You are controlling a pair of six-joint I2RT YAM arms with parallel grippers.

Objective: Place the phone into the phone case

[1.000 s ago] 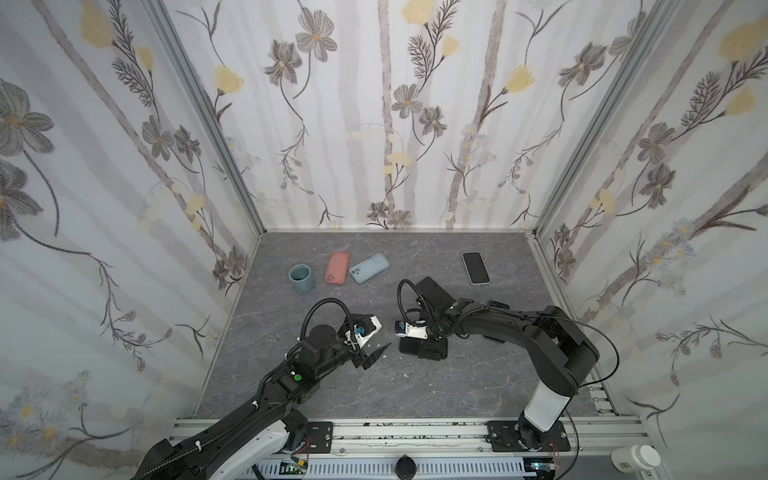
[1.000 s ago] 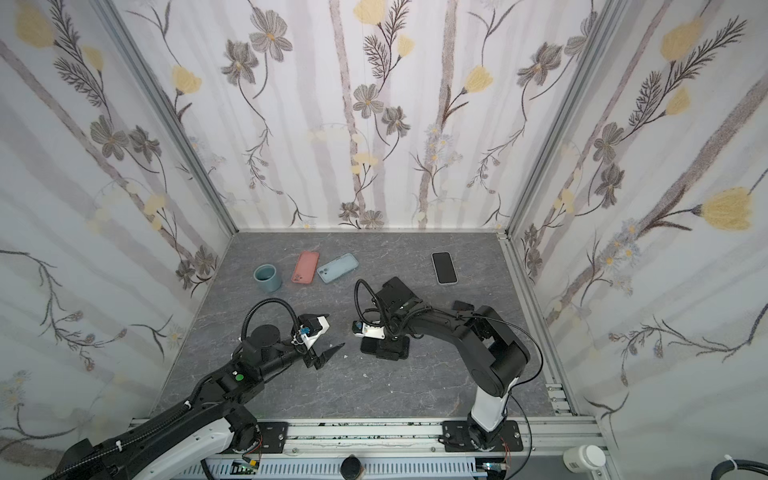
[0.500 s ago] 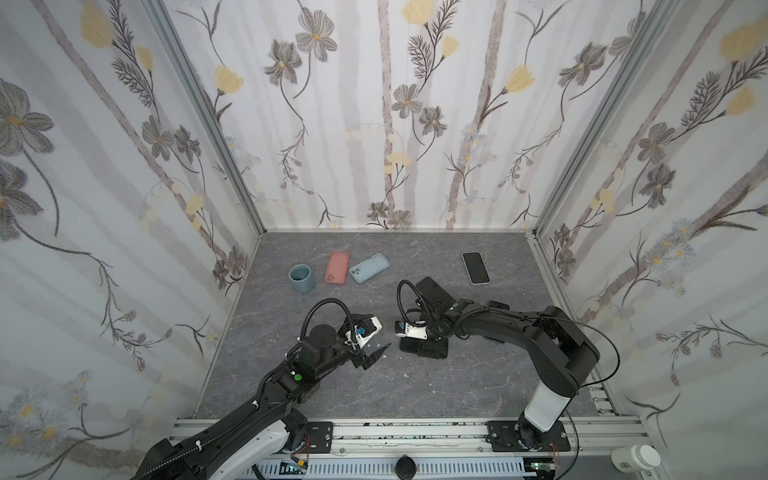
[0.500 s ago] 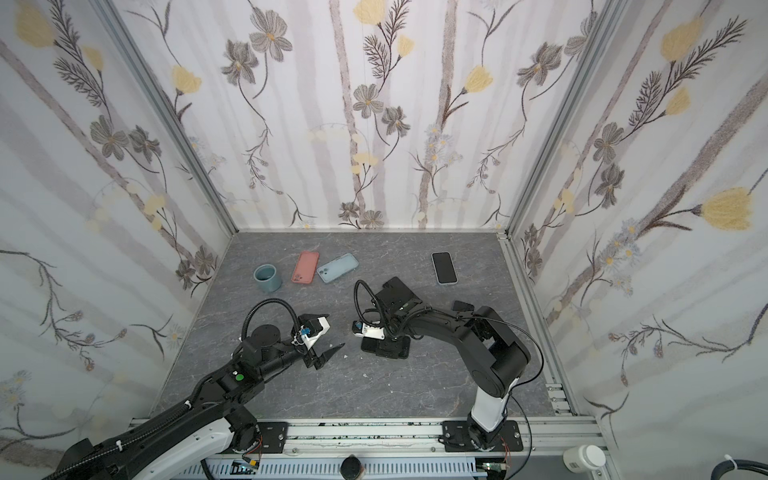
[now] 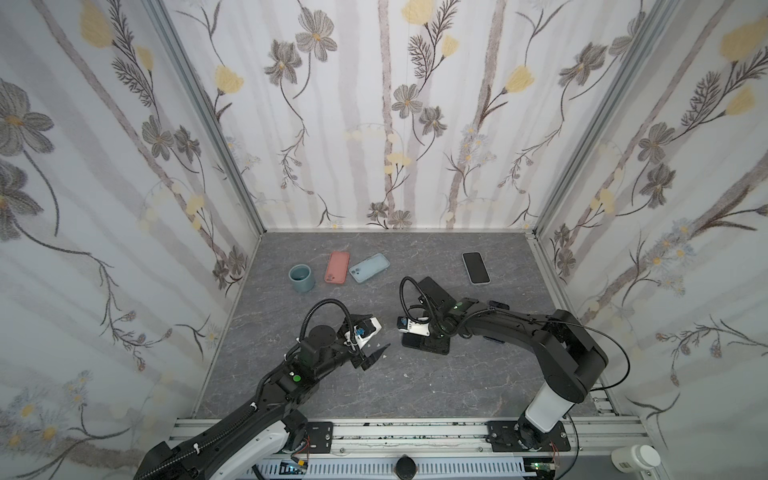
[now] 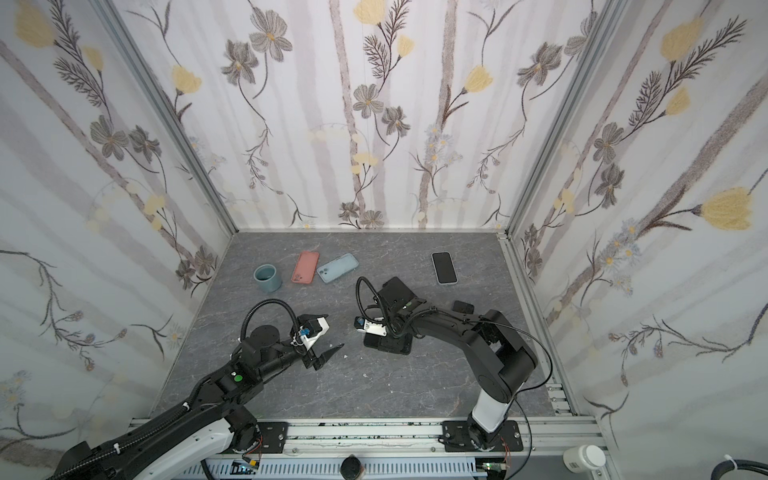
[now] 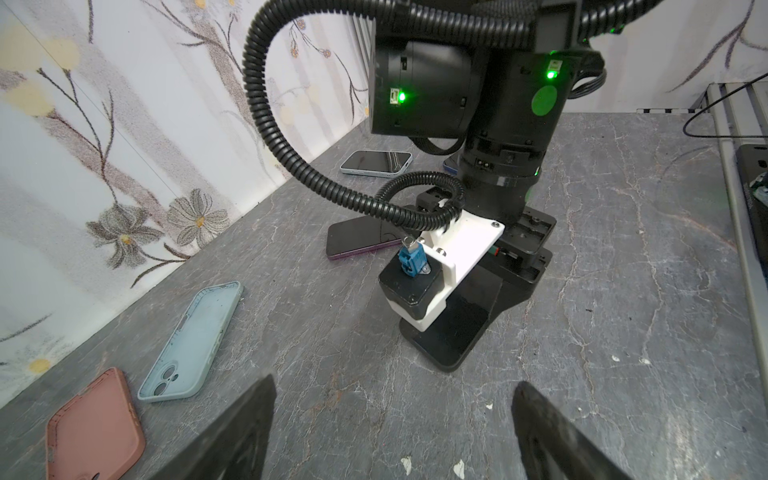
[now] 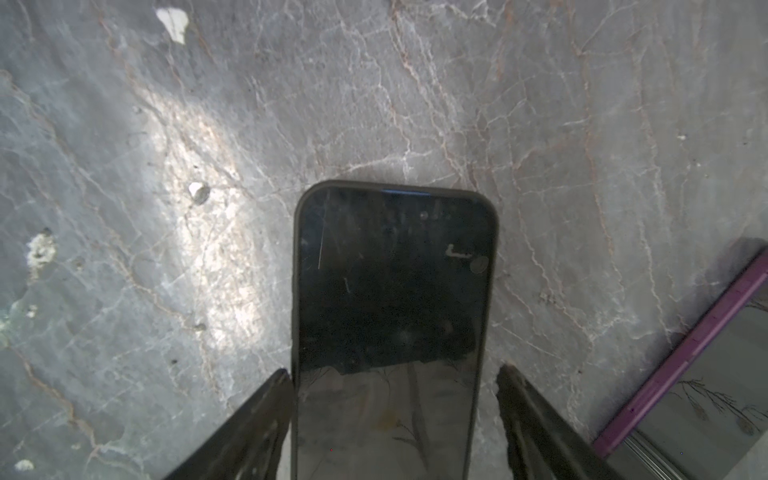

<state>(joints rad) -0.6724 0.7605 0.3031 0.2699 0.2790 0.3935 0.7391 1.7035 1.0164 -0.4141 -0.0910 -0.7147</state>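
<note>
The right gripper is low over a black phone that lies flat and screen-up on the grey marbled worktop. Its fingers stand either side of the phone's long edges: one touches the rim and the other is a sliver clear, so nothing is clamped. Whether the phone's dark matte rim is a case cannot be told, and nothing on the scratched glass reads as lettering. Taking the blue-grey cup as the mark, the black phone lies well apart from it, toward the front rail and off to the right in both top views. A pink case lies just beside the cup. A light blue case lies just past that, open side up and empty, and the two cases are not touching. A purple-edged phone lies farther from the cup, behind the right arm, and a pale-edged phone lies farther still. The left gripper hangs above bare worktop nearer the cup's side, its fingers spread wide and empty. A plain green sticker marks the left arm. The printed label on the white bottle outside the front rail is too small to read.
</note>
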